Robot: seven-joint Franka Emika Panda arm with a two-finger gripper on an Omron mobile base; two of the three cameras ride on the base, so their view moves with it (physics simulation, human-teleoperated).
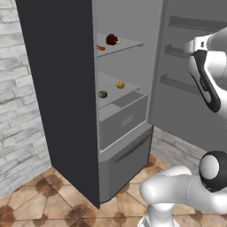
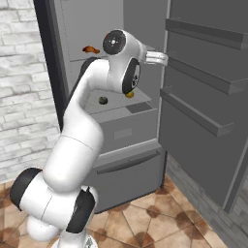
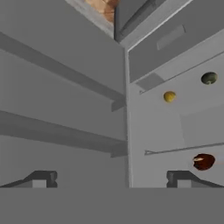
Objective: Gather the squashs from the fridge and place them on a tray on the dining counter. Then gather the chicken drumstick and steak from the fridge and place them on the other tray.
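The dark grey fridge [image 1: 62,88] stands open, its door [image 2: 203,72] swung to the right. Two squashes lie on the middle shelf, a yellow one [image 1: 120,84] [image 3: 169,96] and a green one [image 1: 103,94] [image 2: 102,100] [image 3: 209,78]. On the shelf above lie the dark steak [image 1: 112,40] [image 3: 203,161] and the orange-brown chicken drumstick [image 1: 101,47] [image 2: 90,49]. My gripper [image 3: 111,180] is open and empty, held up in front of the shelves and well short of them. The hand view is rolled over, with the floor at its top.
The open door carries several grey door shelves [image 2: 208,82] close to the arm's right. A drawer [image 1: 124,122] sits under the squash shelf, with a lower freezer front [image 1: 126,155] beneath it. A brick wall [image 1: 17,115] stands at left, over a tiled floor [image 1: 48,199].
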